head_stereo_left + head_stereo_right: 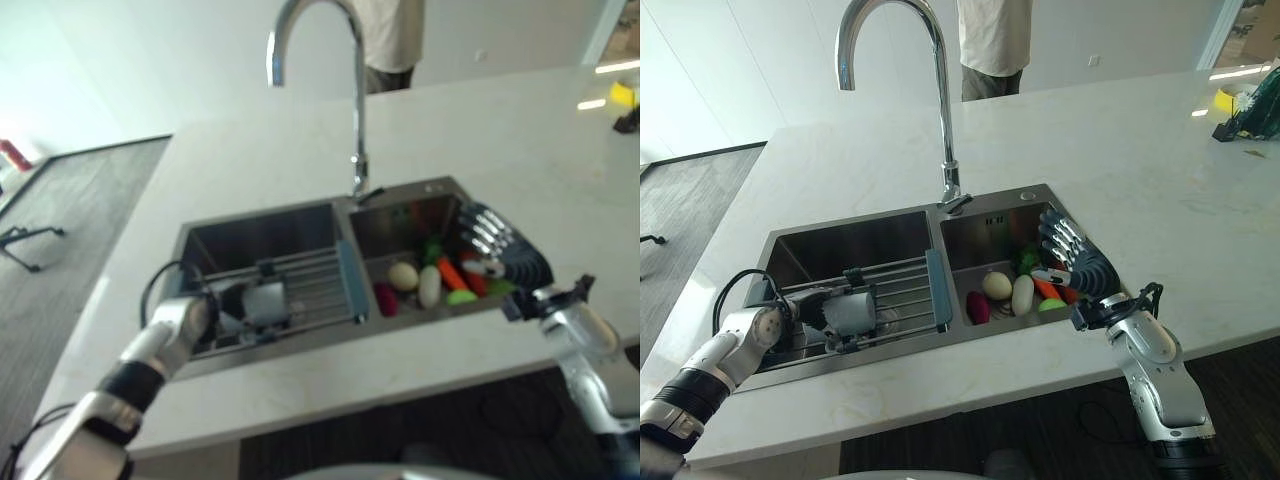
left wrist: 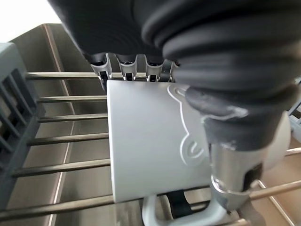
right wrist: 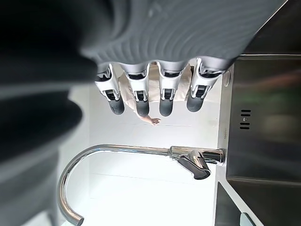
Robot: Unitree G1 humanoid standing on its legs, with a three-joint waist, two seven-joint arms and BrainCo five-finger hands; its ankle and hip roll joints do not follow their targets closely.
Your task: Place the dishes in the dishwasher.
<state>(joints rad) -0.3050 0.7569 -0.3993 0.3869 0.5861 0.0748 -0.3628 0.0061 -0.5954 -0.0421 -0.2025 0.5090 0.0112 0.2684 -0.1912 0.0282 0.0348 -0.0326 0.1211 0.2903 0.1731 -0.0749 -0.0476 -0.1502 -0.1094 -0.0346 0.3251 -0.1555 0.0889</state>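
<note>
**Mug lying on its side at the rack in the left basin**

A double sink (image 1: 855,232) is set into a pale marble surface (image 1: 1160,170); a tall curved tap (image 1: 940,120) is mounted behind the divider between the basins; a roll-up rack (image 1: 902,290) of metal rods with a blue-grey end bar is laid across the left basin.

A grey mug (image 1: 850,312) is between the open fingers and thumb of the left robot hand (image 1: 805,308), not yet gripped, lying on its side on or just above the rods; in the left wrist view the fingers (image 2: 127,66) are seen spread open at one side of the mug (image 2: 150,141) and the thumb (image 2: 230,183) is over the other, with the mug's handle near the thumb; whether the mug is touching the rods cannot be told.

The right robot hand (image 1: 1072,258) is held over the right basin near its outer edge, fingers straight and spread, nothing being held; in the right wrist view its fingers (image 3: 141,94) are seen pointing toward the tap (image 3: 141,153).

In the right basin several vegetables are lying: a whitish round one (image 1: 997,285), a pale long one (image 1: 1022,294), a dark red one (image 1: 978,307), an orange carrot (image 1: 1048,289) and green pieces (image 1: 1028,262).

A person (image 1: 995,40) in a light top is standing beyond the far edge of the surface; a yellow item (image 1: 1228,100) is lying at the far right corner.
</note>
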